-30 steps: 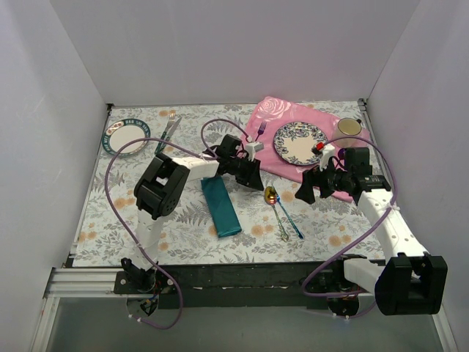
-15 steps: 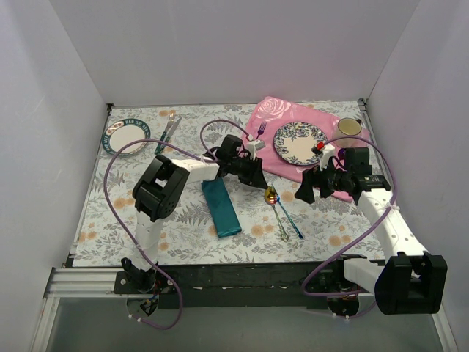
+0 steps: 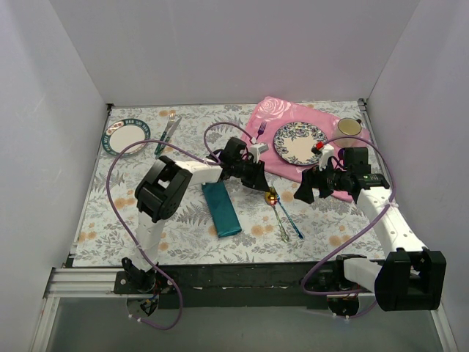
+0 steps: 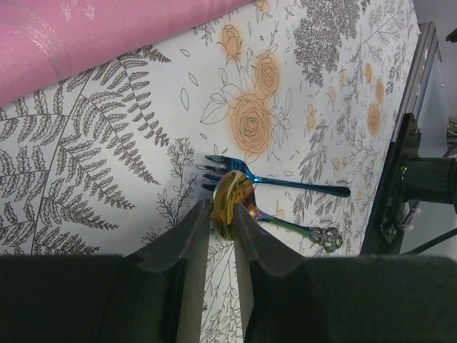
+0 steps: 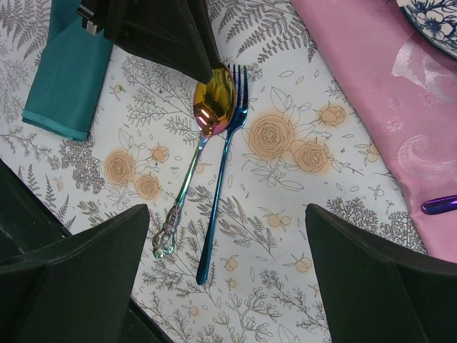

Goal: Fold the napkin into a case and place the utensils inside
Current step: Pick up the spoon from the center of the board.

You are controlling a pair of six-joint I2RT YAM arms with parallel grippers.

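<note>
The teal napkin (image 3: pixel 221 207) lies folded into a narrow strip, its end also showing in the right wrist view (image 5: pixel 68 75). To its right lie the utensils: a gold-pink spoon (image 3: pixel 272 196) and a blue fork (image 3: pixel 290 220), side by side. My left gripper (image 3: pixel 265 188) is down at the spoon's bowl (image 4: pixel 232 204), and its jaws are still part open at the bowl's tip. The fork (image 4: pixel 300 187) lies just beyond it. My right gripper (image 3: pixel 306 192) hovers open to the right of the utensils, holding nothing.
The pink placemat (image 3: pixel 271 110) at the back right carries a blue patterned plate (image 3: pixel 300 142) and a purple fork (image 3: pixel 261 130). A green-rimmed plate (image 3: pixel 124 136) and green-handled cutlery (image 3: pixel 168 130) sit at the back left. A gold round lid (image 3: pixel 349 126) lies at the far right.
My left gripper has shifted slightly right by the spoon's bowl, and its jaws have narrowed. The right gripper has not moved.
</note>
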